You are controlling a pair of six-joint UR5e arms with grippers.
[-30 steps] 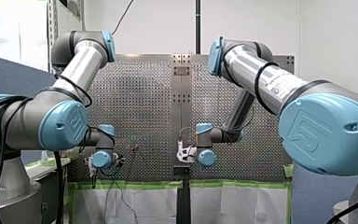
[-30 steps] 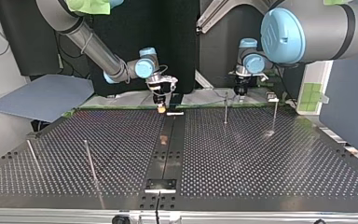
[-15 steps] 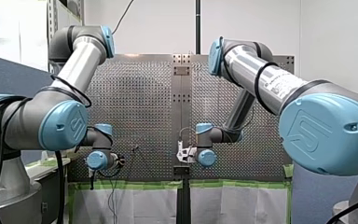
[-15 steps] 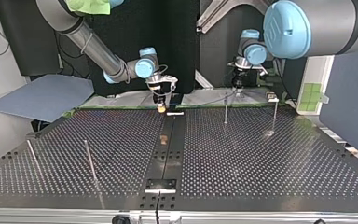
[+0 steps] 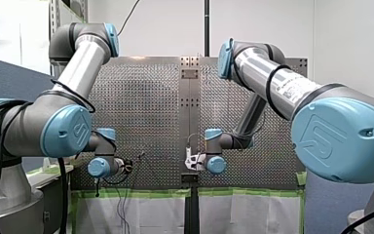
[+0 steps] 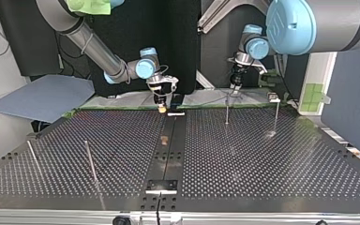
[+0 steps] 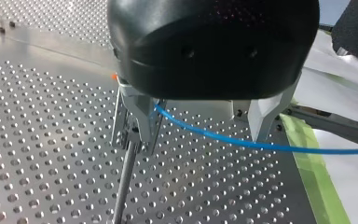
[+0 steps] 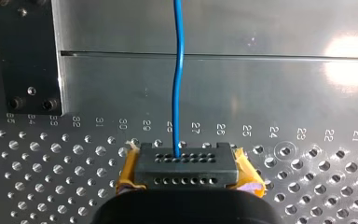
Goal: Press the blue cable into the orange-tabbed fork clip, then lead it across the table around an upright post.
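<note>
Where the perforated surface [image 6: 262,164] ends at the top view's far side, my right pincer [image 8: 185,157] stands low by the dark centre strip [image 6: 168,154], clenched on the blue cable [image 8: 179,70]. Its 2 black, hole-dotted tips meet with the cable pinched in the seam between them, and yellow-orange pads [image 8: 128,175] show at both sides. From that grip the cable runs straight ahead over the smooth plate [image 8: 261,107] and out of the right wrist view.

My left pincer [image 6: 235,89] hangs above that far edge, towards the top view's right, well apart from the right one. It is open. In the left wrist view the cable comes out from under its black housing, arcs across the holes and passes over the green tape [image 7: 310,186] at the surface's border. 1 upright post [image 7: 123,186] rises directly under this pincer, just beside the spot where the cable appears; whether cable and post touch I cannot tell.

In the top view 3 more posts [image 6: 90,161] stand on the surface, and a small orange reflection [image 6: 164,139] lies on the centre strip.
</note>
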